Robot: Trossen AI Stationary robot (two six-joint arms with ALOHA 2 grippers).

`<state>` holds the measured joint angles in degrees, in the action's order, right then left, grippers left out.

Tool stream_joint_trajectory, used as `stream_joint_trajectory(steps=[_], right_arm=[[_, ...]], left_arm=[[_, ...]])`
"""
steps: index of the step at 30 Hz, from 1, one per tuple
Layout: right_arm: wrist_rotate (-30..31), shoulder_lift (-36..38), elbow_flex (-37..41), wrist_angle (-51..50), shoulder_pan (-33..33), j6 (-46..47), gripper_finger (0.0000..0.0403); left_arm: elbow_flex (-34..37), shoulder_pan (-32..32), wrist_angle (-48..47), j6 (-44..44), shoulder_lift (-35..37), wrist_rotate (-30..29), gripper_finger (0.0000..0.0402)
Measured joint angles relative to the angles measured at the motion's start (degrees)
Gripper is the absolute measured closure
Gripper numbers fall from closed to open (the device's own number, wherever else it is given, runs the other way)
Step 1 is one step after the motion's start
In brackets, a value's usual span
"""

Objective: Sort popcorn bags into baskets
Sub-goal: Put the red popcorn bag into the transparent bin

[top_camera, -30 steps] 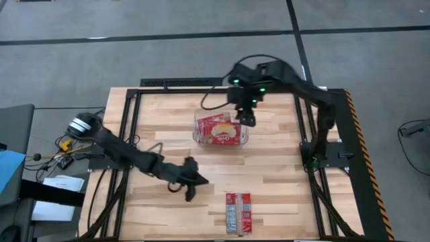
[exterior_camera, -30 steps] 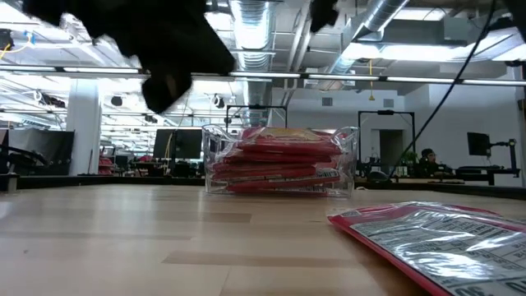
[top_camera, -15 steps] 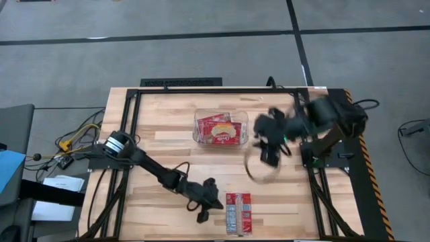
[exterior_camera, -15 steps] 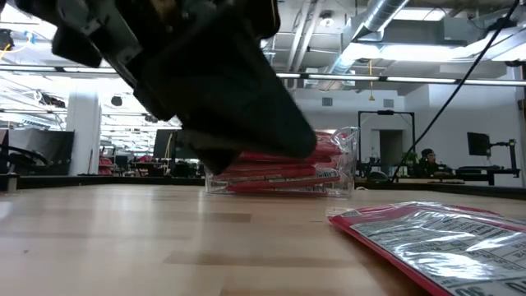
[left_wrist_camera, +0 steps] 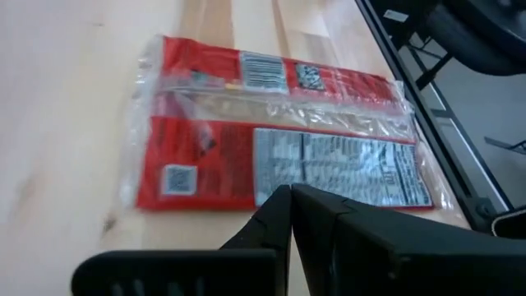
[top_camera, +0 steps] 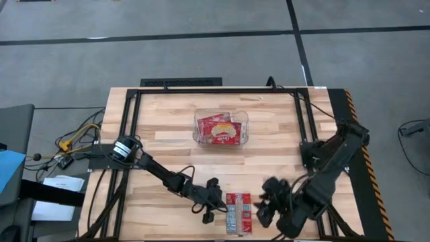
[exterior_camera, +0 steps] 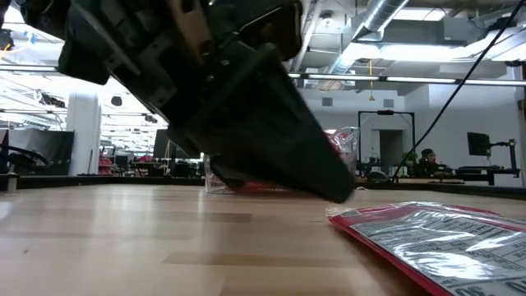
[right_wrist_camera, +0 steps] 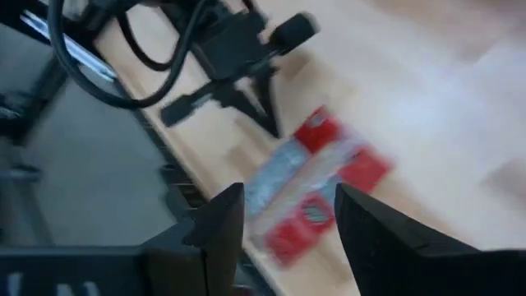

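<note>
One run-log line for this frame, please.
left tool: shut, beside loose popcorn bag | right tool: open, opposite side | clear bin: holds bags

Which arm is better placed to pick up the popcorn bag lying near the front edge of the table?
Probably the right. The left tool sits low beside the popcorn bag, fingers together and pointing at it. The right tool, open, is on the bag's other side and moving toward it.

The high view looks straight down on the whole table [top_camera: 168,154]. The low view sits at tabletop height, facing the room. Both wrist views look down, apparently at the same 1 popcorn bag [left_wrist_camera: 271,164] [right_wrist_camera: 316,193], the left from nearer.
</note>
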<state>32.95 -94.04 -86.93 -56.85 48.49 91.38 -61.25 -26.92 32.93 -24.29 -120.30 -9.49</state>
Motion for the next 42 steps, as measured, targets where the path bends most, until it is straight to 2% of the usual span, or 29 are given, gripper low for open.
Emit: stream_joint_trajectory(steps=[3, 7, 10, 15, 24, 32, 42], right_arm=[[0.2, 0.0, 6.3, 9.8, 1.2, 4.9, 0.0183], [0.2, -0.3, 11.9, 16.0, 2.4, 10.6, 0.0183], [-0.8, -2.4, 13.8, 15.3, 3.2, 17.2, 0.0186], [-7.6, -7.4, 13.8, 14.6, 3.5, 24.3, 0.0186], [-9.1, -12.7, 13.8, 17.6, 2.7, 32.6, 0.0152], [-10.5, -17.8, 13.7, 25.2, 1.8, 33.3, 0.0108], [-10.5, -22.3, 13.6, 34.1, -1.2, 28.5, 0.0107]], left_arm=[[-2.3, 0.0, -0.5, 0.2, -1.7, 0.0, 0.0401], [-5.8, 0.1, -1.7, 1.8, -3.6, -0.3, 0.0401], [-8.4, 0.1, -4.7, 1.9, -6.0, -0.2, 0.0402], [-10.8, 0.1, -8.9, -1.0, -8.3, 0.0, 0.0402], [-11.0, 0.1, -15.2, -2.6, -7.8, 0.0, 0.0402], [-10.9, 0.1, -15.8, -2.9, -8.0, 0.0, 0.0402], [-10.8, 0.1, -17.1, -1.9, -8.0, 0.0, 0.0402]])
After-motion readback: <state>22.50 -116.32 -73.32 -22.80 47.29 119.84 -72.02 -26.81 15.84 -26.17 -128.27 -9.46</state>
